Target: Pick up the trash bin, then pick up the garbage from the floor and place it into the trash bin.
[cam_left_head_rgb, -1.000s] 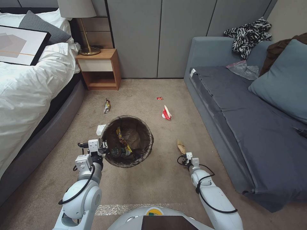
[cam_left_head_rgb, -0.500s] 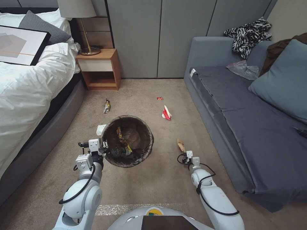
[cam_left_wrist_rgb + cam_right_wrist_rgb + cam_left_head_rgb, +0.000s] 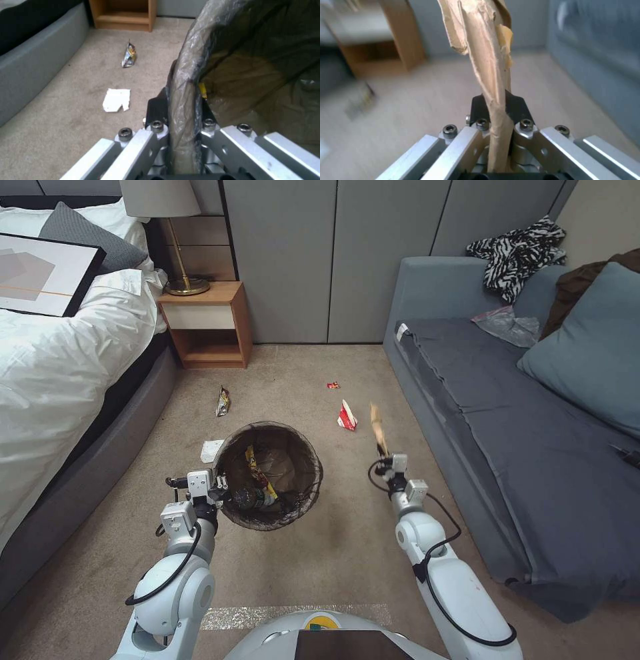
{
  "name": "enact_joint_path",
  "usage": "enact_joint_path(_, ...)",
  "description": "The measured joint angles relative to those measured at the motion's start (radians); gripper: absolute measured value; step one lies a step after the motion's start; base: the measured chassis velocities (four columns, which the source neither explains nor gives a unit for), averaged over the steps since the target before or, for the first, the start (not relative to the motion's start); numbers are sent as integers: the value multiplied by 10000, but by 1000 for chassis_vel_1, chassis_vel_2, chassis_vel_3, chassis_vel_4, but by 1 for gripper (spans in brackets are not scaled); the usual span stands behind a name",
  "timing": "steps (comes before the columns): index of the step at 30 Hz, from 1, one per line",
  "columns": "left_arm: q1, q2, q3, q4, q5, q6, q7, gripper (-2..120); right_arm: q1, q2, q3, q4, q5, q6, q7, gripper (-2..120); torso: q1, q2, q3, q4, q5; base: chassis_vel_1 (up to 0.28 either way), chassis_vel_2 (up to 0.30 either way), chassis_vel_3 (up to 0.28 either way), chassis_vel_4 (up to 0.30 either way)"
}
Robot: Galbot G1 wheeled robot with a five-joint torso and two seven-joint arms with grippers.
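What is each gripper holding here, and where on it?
Left gripper clamps the bin by its lined rim; right gripper pinches the paper bag by its lower end.

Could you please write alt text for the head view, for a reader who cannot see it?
On a bedroom carpet, the left claw grips the rim of a lined bin while the right claw holds up a tan paper bag. A wrapper, tissue and red cup lie on the floor between bed and sofa.
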Motion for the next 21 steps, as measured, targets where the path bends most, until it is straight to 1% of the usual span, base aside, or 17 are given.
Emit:
enact_joint_path(1,0,0,0,0,0,0,0,4,0,0,0,0,0,0,0,0,0,0,0,0,0,0,0,0,0)
enact_joint_path(3,3,5,34,0,-56,55,-10,4,-1,-29,-106,773,340,414,-246,0,0,0,0,-1,-1,0,0,0,0)
enact_joint_path(4,3,7,70,-6,-173,149,-47,4,-24,-75,-192,1349,545,664,-592,0,0,0,0,-1,-2,0,0,0,0)
enact_joint_path(5,3,7,98,-17,-266,228,-80,4,-42,-102,-237,1636,625,790,-860,0,0,0,0,-1,-1,0,0,0,0)
enact_joint_path(6,3,7,98,-17,-266,228,-80,4,-42,-102,-237,1636,625,790,-860,0,0,0,0,-1,-1,0,0,0,0)
enact_joint_path(8,4,0,209,-57,-582,472,-154,4,-102,-201,-430,2483,859,1220,-1862,0,0,0,0,-1,-1,0,0,0,0)
enact_joint_path(9,6,-5,251,-75,-679,555,-172,4,-133,-243,-526,2777,938,1309,-2190,0,0,0,0,-2,-1,0,0,0,0)
enact_joint_path(10,6,-5,251,-75,-679,555,-172,4,-133,-243,-526,2777,938,1309,-2190,0,0,0,0,-2,-1,0,0,0,0)
enact_joint_path(11,10,-13,318,-110,-788,662,-185,4,-168,-319,-755,3287,1020,1406,-2555,0,0,0,0,-2,-2,0,0,0,0)
enact_joint_path(12,10,-13,318,-110,-788,662,-185,4,-168,-319,-755,3287,1020,1406,-2555,0,0,0,0,-2,-2,0,0,0,0)
enact_joint_path(13,15,-14,372,-152,-879,745,-199,4,-210,-420,-1090,3845,1057,1419,-2802,0,0,0,0,-3,-1,0,0,0,0)
enact_joint_path(15,18,-13,391,-178,-912,786,-203,4,-218,-464,-1242,4075,1058,1410,-2884,0,0,0,0,-2,-1,0,0,0,0)
enact_joint_path(16,25,0,420,-232,-958,871,-206,4,-208,-617,-1661,4624,1037,1276,-3011,0,0,0,-1,-3,-2,0,0,0,0)
enact_joint_path(17,28,5,425,-256,-976,898,-210,4,-191,-703,-1892,4828,992,1176,-3037,0,0,0,0,-1,-2,0,0,0,0)
enact_joint_path(18,28,5,425,-256,-976,898,-210,4,-191,-703,-1892,4828,992,1176,-3037,0,0,0,0,-1,-2,0,0,0,0)
enact_joint_path(20,40,7,425,-292,-1000,950,-227,4,-109,-1008,-2545,5302,810,903,-3044,0,0,0,-1,-1,-2,0,0,0,0)
enact_joint_path(21,40,7,425,-292,-1000,950,-227,4,-109,-1008,-2545,5302,810,903,-3044,0,0,0,-1,-1,-2,0,0,0,0)
